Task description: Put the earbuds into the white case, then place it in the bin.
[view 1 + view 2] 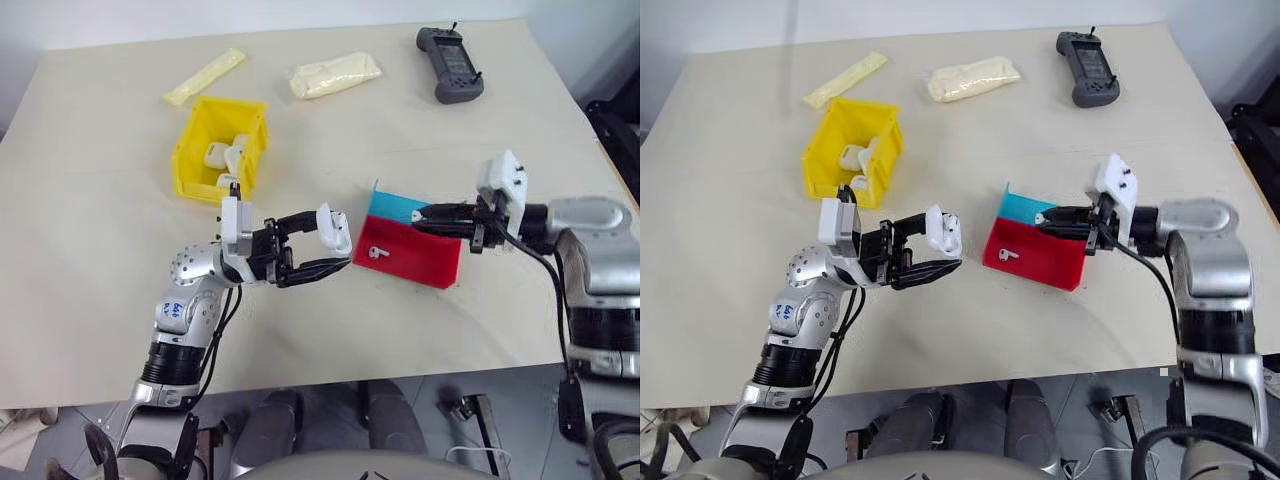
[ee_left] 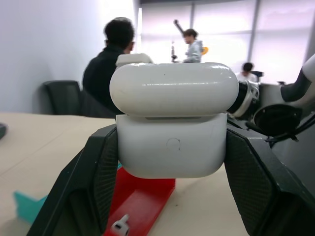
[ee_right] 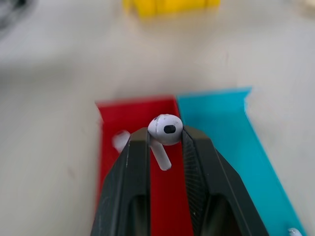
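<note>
On the left part of the counter [image 1: 90, 250] stands the bin [image 1: 196, 165], bright yellow and open-topped, with a few white cases lying inside it. Behind it, toward the far edge, lie a long pale yellow packet [image 1: 204, 77] and, further right, a plumper cream packet [image 1: 334, 75].

In front of the bin and to its right, the left end effector [image 1: 322, 250] hangs above the counter, pointing right, its two black fingers clamped on the white case [image 1: 335, 229]. In the left wrist view the case [image 2: 172, 118] sits squeezed between the finger pads with its lid tilted up and open on the hinge.

Just right of the case lies the flat red and blue tray [image 1: 425, 265]. One earbud [image 1: 376, 252] rests on its red half, and the blue half lies behind.

Over the right end of the tray the right end effector [image 1: 420, 216] points left, its fingers pinched narrow on the other earbud [image 3: 166, 131], whose rounded head sticks out at the fingertips with the stem between them.

Near the far right corner of the counter lies a dark grey handheld controller [image 1: 450, 64].
</note>
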Motion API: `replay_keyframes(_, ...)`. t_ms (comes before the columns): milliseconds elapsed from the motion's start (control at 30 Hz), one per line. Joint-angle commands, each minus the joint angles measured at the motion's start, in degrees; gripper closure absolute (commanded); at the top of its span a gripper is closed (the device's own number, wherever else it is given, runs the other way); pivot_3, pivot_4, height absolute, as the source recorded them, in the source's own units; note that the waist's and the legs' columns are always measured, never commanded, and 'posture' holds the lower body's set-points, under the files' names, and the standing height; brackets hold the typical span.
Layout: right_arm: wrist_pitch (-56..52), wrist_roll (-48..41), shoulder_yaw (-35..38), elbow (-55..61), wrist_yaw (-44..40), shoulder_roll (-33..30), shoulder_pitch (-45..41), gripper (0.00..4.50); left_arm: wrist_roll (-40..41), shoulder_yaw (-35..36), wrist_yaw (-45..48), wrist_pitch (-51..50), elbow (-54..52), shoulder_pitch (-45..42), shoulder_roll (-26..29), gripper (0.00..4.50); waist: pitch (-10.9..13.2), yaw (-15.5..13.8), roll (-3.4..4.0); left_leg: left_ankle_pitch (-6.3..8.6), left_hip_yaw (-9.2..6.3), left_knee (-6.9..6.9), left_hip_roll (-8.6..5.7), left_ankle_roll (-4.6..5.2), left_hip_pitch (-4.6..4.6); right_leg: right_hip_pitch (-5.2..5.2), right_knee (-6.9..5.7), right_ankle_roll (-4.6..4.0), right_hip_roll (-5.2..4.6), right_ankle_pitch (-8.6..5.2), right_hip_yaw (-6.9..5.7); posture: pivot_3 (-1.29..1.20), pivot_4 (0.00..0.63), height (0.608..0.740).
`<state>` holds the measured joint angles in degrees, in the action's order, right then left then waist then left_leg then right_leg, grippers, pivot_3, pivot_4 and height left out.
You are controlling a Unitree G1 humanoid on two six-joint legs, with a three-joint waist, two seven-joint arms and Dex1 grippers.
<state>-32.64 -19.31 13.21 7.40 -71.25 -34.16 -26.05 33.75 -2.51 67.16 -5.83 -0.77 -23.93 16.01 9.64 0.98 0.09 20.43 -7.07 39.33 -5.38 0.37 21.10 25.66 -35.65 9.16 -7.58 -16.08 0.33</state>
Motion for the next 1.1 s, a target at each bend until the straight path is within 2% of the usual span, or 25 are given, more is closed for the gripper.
replay_keyframes(33,-5.64,-13.27,5.01,13.71,6.61,5.14,4.89,4.00,1.49,-0.27,1.64,-1.06,0.41,-1.45,-0.17,1.71,0.00,-0.06,0.01,0.02,0.00,0.00,0.05,-0.04,-0.02,-0.02,0.01,0.00,0.04,0.00,-0.01,0.00,0.150,0.740)
replay_keyframes(133,-9.76,-21.52,6.45,18.82,13.64,9.41,6.10,4.00,1.23,-0.46,2.37,-1.49,1.31,-2.42,-0.42,1.71,0.00,-0.15,0.01,0.02,0.00,0.01,-0.01,-0.03,-0.02,-0.03,0.00,0.00,0.01,0.00,0.02,0.00,0.150,0.740)
replay_keyframes(333,-14.73,-34.30,6.08,23.18,24.80,13.05,6.15,4.00,0.81,-0.43,2.55,-2.00,2.72,-3.93,-0.88,1.71,0.00,-0.97,0.01,0.02,-0.05,0.04,-0.03,-0.03,-0.04,-0.07,0.01,0.00,0.00,0.00,0.00,0.00,0.150,0.740)
replay_keyframes(733,-15.91,-43.85,-0.08,26.44,32.01,11.43,8.33,4.00,-0.07,-0.62,1.68,-2.16,3.73,-5.30,-2.10,1.71,0.00,-0.92,0.00,0.02,-0.09,0.07,-0.04,-0.01,-0.02,-0.08,0.01,0.00,0.00,0.00,-0.01,0.00,0.150,0.740)
replay_keyframes(1100,-14.00,-43.44,-4.89,27.05,33.42,10.27,11.21,4.00,-0.43,-0.73,1.14,-1.79,3.69,-5.44,-2.56,1.71,0.00,-0.95,0.00,0.03,-0.09,0.07,-0.07,-0.01,-0.01,-0.09,0.01,0.00,-0.01,0.00,-0.01,0.00,0.150,0.740)
